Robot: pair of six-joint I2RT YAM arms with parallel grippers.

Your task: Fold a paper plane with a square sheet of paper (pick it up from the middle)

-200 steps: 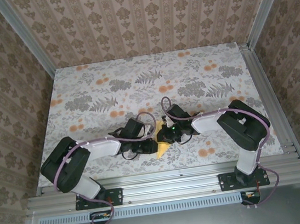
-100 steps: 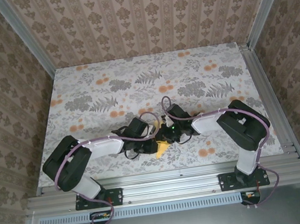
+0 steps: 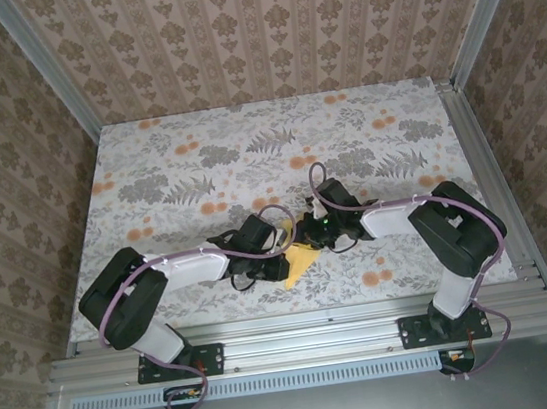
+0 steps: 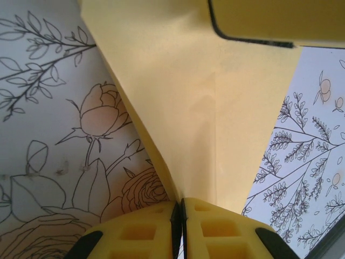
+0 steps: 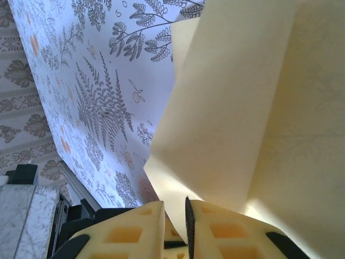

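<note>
The pale-yellow sheet of paper (image 3: 303,261), folded with a lengthwise crease, hangs low over the flowered cloth between the two grippers at the near middle of the table. My left gripper (image 3: 282,251) is shut on its folded edge, and in the left wrist view the jaws (image 4: 181,208) pinch the paper (image 4: 215,108) where two layers meet. My right gripper (image 3: 314,233) meets the sheet from the right. In the right wrist view its jaws (image 5: 175,216) stand a narrow gap apart, and a corner of the paper (image 5: 232,108) runs down between them.
The flower-print cloth (image 3: 198,164) covers the table. Aluminium rails (image 3: 308,316) run along the near edge and the sides, with patterned walls close behind. A finger of the right gripper (image 4: 259,19) shows at the top of the left wrist view.
The right gripper has drawn back and to the right. The left gripper has hardly moved. The paper now hangs wider between them.
</note>
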